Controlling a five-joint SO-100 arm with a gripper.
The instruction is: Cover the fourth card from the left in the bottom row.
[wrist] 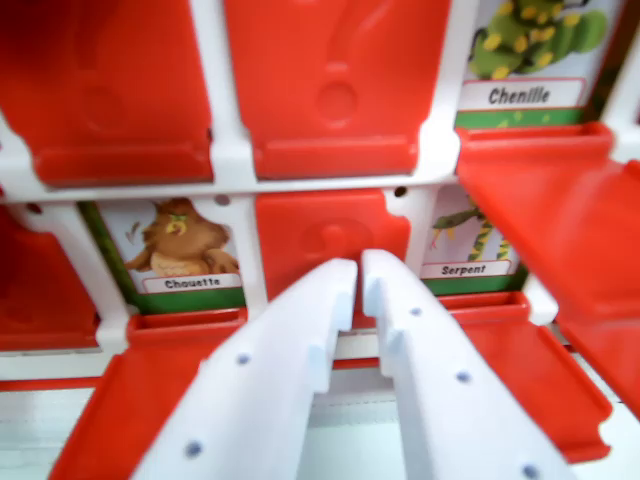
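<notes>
Much of the board (232,160) is cut off by the frame edges, so neither its rows nor its columns can be counted here, and which card is the fourth from the left cannot be told. The whole picture is soft with blur.

The white gripper (358,278) rises from the bottom edge, its base out of frame. Its two fingers (300,330) stand almost together, with only a thin gap at the tips, and they clasp nothing.

Just behind the tips is a red flap (330,245) that stands upright and hides its card. Whether the tips touch it cannot be told.

To the tips' left an owl card (180,250) marked "Chouette" shows; to their right, a snake card (470,245) marked "Serpent". Above and to the right is a caterpillar card (525,60) marked "Chenille".
</notes>
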